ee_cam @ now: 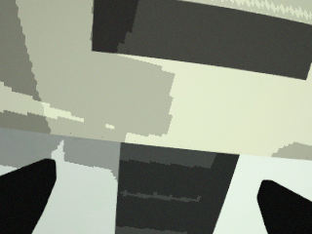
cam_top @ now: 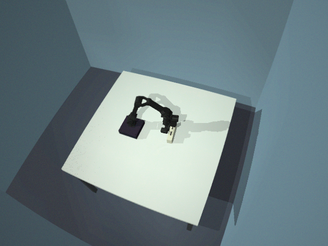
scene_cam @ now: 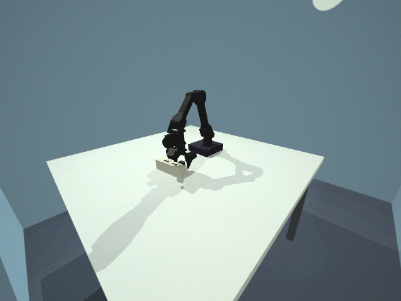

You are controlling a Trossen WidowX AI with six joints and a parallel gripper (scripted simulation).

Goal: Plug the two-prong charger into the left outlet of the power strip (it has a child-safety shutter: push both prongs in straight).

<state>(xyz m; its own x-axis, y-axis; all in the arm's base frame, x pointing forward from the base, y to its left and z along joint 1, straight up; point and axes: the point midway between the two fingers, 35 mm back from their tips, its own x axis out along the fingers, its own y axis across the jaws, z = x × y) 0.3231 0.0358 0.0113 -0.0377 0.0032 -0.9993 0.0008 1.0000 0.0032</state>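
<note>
The cream power strip [cam_top: 169, 139] [scene_cam: 170, 168] lies on the table under the arm's front end, with dark marks in its top. In the wrist view the strip [ee_cam: 229, 109] fills the upper part, with one wide dark slot in it. A dark grey block, probably the charger [ee_cam: 166, 214], shows beyond the strip's lower edge, between the fingers; its prongs cannot be made out. My gripper [ee_cam: 160, 179] is open, its two black fingertips standing apart on either side of that block with visible gaps. In the top and exterior views the gripper is low beside the strip and hides part of it.
The arm stands on a dark square base [cam_top: 130, 131] [scene_cam: 213, 149] on the white table [cam_top: 132, 166] [scene_cam: 194, 226]. The arm's shadow falls across the strip and the table. In the top view the gripper end overlaps the strip's far end.
</note>
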